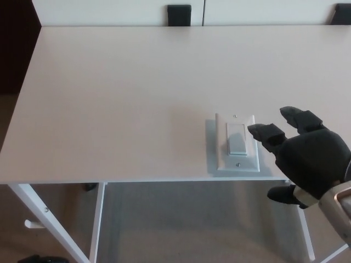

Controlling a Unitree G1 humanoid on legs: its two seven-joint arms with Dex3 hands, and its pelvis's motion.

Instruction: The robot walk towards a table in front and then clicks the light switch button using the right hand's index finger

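Pale table (120, 98), beige floor (192, 224)
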